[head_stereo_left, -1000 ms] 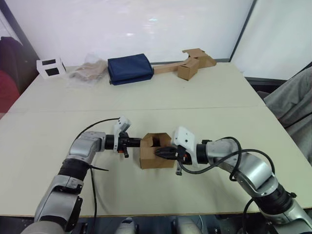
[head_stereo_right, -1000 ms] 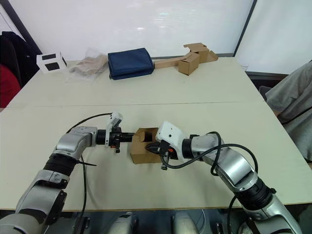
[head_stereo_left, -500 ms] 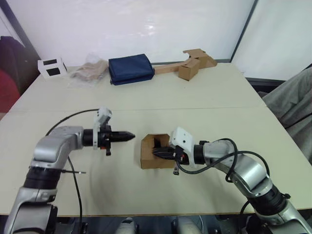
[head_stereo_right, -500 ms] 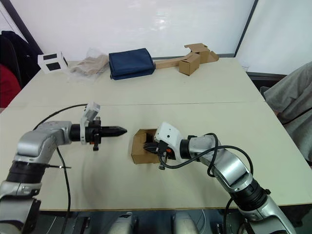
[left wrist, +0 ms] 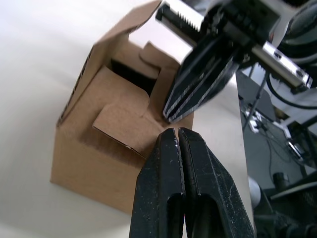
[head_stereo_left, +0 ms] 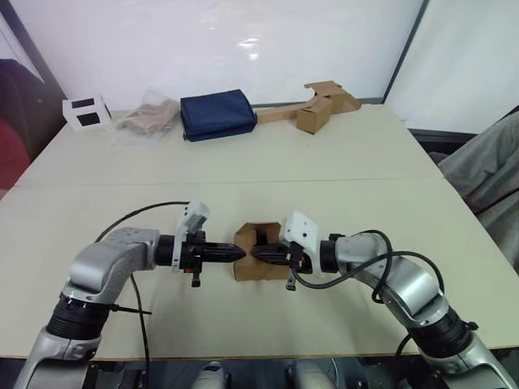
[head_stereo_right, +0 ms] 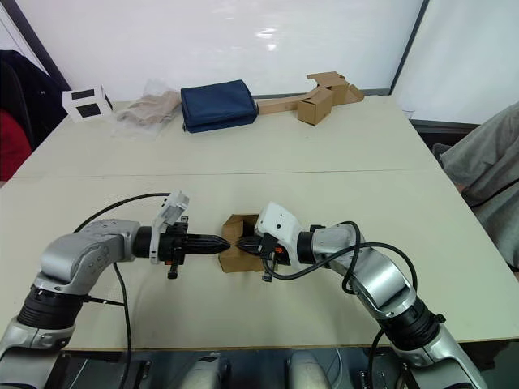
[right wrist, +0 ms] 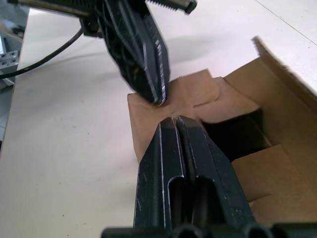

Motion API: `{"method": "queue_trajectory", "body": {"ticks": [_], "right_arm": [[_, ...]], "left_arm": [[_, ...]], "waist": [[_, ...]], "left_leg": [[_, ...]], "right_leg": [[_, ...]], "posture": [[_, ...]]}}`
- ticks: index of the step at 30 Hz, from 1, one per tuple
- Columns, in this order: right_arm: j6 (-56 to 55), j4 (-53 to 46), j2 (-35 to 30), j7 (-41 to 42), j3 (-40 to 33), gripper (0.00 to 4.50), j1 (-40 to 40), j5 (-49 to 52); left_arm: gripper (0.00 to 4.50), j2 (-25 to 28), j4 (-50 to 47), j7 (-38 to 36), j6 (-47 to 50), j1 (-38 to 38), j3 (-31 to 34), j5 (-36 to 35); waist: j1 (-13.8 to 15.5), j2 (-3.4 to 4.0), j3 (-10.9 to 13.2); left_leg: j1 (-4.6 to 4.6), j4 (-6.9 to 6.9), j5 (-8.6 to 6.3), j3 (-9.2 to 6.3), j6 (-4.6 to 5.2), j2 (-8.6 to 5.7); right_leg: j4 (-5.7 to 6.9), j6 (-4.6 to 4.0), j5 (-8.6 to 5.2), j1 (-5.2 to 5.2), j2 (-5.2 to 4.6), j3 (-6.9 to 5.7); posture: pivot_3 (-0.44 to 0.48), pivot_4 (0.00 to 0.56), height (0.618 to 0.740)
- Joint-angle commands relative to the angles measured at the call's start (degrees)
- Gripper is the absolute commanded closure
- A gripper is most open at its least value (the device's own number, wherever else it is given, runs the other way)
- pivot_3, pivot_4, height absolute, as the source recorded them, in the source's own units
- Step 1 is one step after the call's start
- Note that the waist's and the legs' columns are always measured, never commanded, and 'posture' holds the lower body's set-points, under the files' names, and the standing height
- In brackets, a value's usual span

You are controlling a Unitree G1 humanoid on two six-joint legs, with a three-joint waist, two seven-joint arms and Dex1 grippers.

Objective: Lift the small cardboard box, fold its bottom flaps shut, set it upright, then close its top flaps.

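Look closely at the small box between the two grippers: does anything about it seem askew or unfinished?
Yes. The small cardboard box has its top flaps only partly folded in, leaving a dark gap into the inside. Both shut grippers, left and right, meet tip to tip at the flaps.

Matt brown corrugated cardboard on the box [head_stereo_left: 261,261], fluted edges showing raw along the rim, and the flaps [left wrist: 124,116] are the same dull, papery stuff. Both claws, left [left wrist: 177,135] and right [right wrist: 176,121], look like black plastic with a slight sheen (fine ribbing runs down the inner edges). The counter [head_stereo_left: 324,162] is smooth, pale, low-gloss laminate. Behind it, a navy cloth bundle [head_stereo_left: 216,114] sits soft and matt beside crinkly clear plastic wrap [head_stereo_left: 146,120].
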Motion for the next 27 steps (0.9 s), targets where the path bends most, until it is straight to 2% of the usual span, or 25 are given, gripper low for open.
{"method": "queue_trajectory", "body": {"ticks": [1,6,8,11,15,19,24,27], "right_arm": [[0.66,-2.02,1.1,-0.13,-2.81,4.5,-0.97,1.98],[5.88,-6.28,1.9,2.28,-12.57,4.5,-2.91,14.86],[4.29,-4.43,1.65,0.99,-14.27,4.5,-5.05,13.47],[-0.44,0.8,0.37,-0.76,-12.33,4.5,-7.24,6.32],[-5.77,7.2,-1.15,-2.87,-5.49,4.5,-8.16,-4.38],[-6.52,7.59,-0.51,-1.76,-2.39,4.5,-7.59,-6.65],[-4.77,4.73,0.03,0.82,-2.9,4.5,-6.07,-3.84],[-3.88,3.29,-0.35,1.52,-3.24,4.5,-5.06,-3.21]], "left_arm": [[4.44,0.59,1.21,-0.09,-3.06,-0.2,-1.88,2.09],[4.44,0.04,2.5,-0.03,-3.81,-0.78,-2.38,1.73],[4.44,-0.1,2.86,-0.04,-3.96,-1.0,-2.47,1.65],[4.44,-0.37,3.67,-0.13,-4.25,-1.53,-2.72,1.87],[4.44,-0.72,4.29,0.0,-4.33,-2.15,-2.81,1.9],[4.44,-0.67,4.22,0.21,-4.5,-2.06,-2.72,1.89],[4.44,0.06,4.24,0.39,-4.58,-1.75,-1.91,1.73],[4.44,0.31,4.38,0.08,-3.06,-2.47,0.71,-0.87]], "waist": [[0.01,0.0,0.0],[0.16,0.0,0.0],[0.08,0.0,0.0],[0.14,0.0,0.0],[-0.01,0.0,0.0],[-0.05,0.01,0.0],[0.04,0.01,0.0],[0.0,0.01,0.0]], "left_leg": [[0.0,0.0,0.0,0.0,0.0,0.0],[0.0,0.01,0.0,0.0,0.0,0.0],[0.04,0.0,0.0,0.0,0.0,0.0],[0.1,0.0,0.0,0.0,0.0,0.0],[0.1,-0.01,0.0,0.04,0.01,-0.01],[0.07,-0.07,0.0,0.04,0.0,0.0],[0.06,-0.04,0.0,0.03,0.0,0.0],[0.06,-0.04,0.0,0.03,0.0,0.0]], "right_leg": [[0.0,0.0,0.0,0.0,0.0,0.0],[-0.01,0.0,0.0,0.04,-0.02,0.0],[-0.01,0.0,0.0,0.06,-0.01,0.0],[-0.01,0.0,0.0,0.11,0.0,-0.01],[-0.03,0.0,0.0,0.09,-0.01,0.01],[-0.01,0.0,0.0,0.01,0.01,0.02],[-0.01,0.0,0.0,0.03,-0.01,0.02],[-0.02,0.0,0.0,0.04,0.0,0.02]], "posture": [[0.0,0.15,0.74],[0.0,0.15,0.74],[0.0,0.15,0.74],[0.0,0.15,0.74],[0.0,0.15,0.74],[0.0,0.15,0.74],[0.0,0.15,0.74],[0.0,0.15,0.74]]}}
